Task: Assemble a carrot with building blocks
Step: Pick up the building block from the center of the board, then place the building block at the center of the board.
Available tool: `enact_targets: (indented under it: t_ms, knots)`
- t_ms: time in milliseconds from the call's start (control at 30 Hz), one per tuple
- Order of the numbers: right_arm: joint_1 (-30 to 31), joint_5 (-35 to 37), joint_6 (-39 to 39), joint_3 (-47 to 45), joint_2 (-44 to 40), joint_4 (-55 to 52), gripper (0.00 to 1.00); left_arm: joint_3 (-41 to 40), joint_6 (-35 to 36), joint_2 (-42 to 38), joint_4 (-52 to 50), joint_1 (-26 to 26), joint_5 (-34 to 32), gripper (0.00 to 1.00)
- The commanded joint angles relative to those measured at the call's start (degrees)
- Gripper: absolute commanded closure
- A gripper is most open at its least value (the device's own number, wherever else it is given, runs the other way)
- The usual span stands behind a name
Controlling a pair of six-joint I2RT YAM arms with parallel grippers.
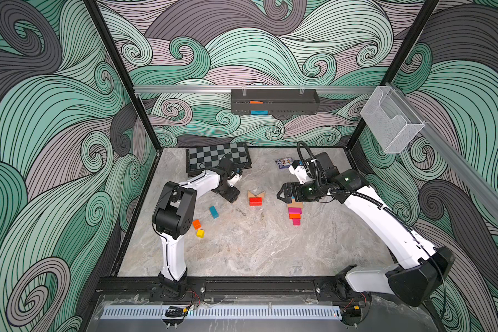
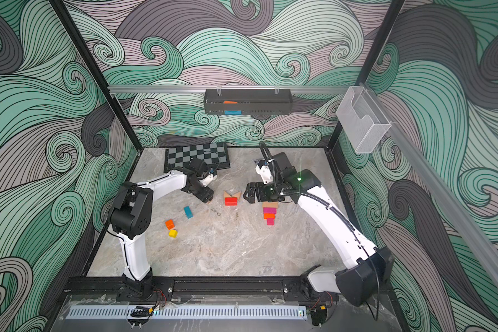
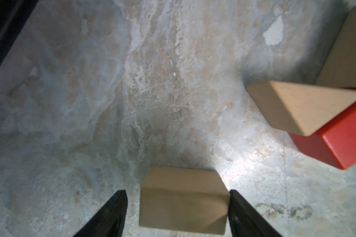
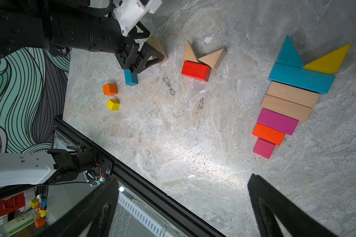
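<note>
The left gripper (image 3: 177, 191) straddles a plain tan wooden wedge (image 3: 183, 203) on the bench (image 3: 80, 102) near the red rectangular wooden block (image 3: 337, 143). Its jaws are part open, one touching the wedge, one apart. Best centre before closing, lest the wedge twist. The right gripper (image 4: 183, 177) has its jaws wide and empty.

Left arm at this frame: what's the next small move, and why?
Probably close the left gripper on the tan wedge. The wedge lies on the table between the open jaws, and a gap still shows at one finger, so nothing is gripped yet. It looks centred enough to pinch before lifting.
</note>
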Motion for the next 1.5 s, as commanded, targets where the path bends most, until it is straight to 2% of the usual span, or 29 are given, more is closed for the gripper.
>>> enact_targets:
  t_ms: [0, 200, 300, 367, 500, 567, 700, 767, 900, 1000, 1233, 1467]
  knots:
    - [-0.5, -1.2, -0.7, -0.4, 0.5, -0.5, 0.01, 3.1, -0.4, 2.2, -3.1, -0.5, -1.0, 0.27]
    - [-0.6, -1.2, -0.8, -0.4, 0.8, -0.4, 0.01, 3.5, -1.5, 2.9, -4.4, -0.5, -1.5, 0.35]
    - [-0.6, -1.4, -0.7, -0.4, 0.9, -0.4, 0.01, 3.0, -3.1, 2.5, -4.5, -0.5, -1.2, 0.42]
    - [-0.6, -1.4, -0.7, -0.3, 1.0, -0.5, 0.01, 3.0, -4.8, 2.0, -5.1, -0.5, -1.0, 0.47]
    - [-0.6, -1.9, -1.0, -0.2, 0.9, -0.5, 0.01, 2.8, -9.7, -0.6, -6.0, -1.1, -1.0, 0.52]
    - [-0.6, -2.2, -1.2, -0.1, 0.8, -0.5, 0.01, 3.7, -14.3, -2.6, -8.0, -1.6, -1.1, 0.54]
    - [-0.6, -3.1, -1.8, -0.3, 0.5, -0.6, 0.01, 6.3, -28.8, -5.6, -15.2, -3.1, 0.6, 0.64]
    - [-0.6, -3.6, -1.8, -0.5, 0.3, -0.6, 0.01, 4.3, -35.4, -8.8, -15.2, -5.5, 0.4, 0.69]
    - [-0.6, -4.2, -2.1, -1.3, -0.3, -0.6, 0.01, -0.9, -49.2, -14.1, -12.1, -11.7, -0.9, 0.70]
    - [-0.6, -4.1, -2.5, -1.8, -1.0, -0.6, 0.01, -2.9, -55.2, -14.2, -9.2, -16.8, -2.9, 0.72]
    - [-0.6, -5.2, -3.0, -3.8, -3.7, -0.5, 0.01, -1.6, -59.6, -9.0, -6.6, -21.5, -7.6, 0.73]
    - [-0.7, -5.2, -3.5, -5.8, -6.5, -0.5, 0.01, 1.8, -60.0, -2.5, -5.4, -24.3, -10.8, 0.72]
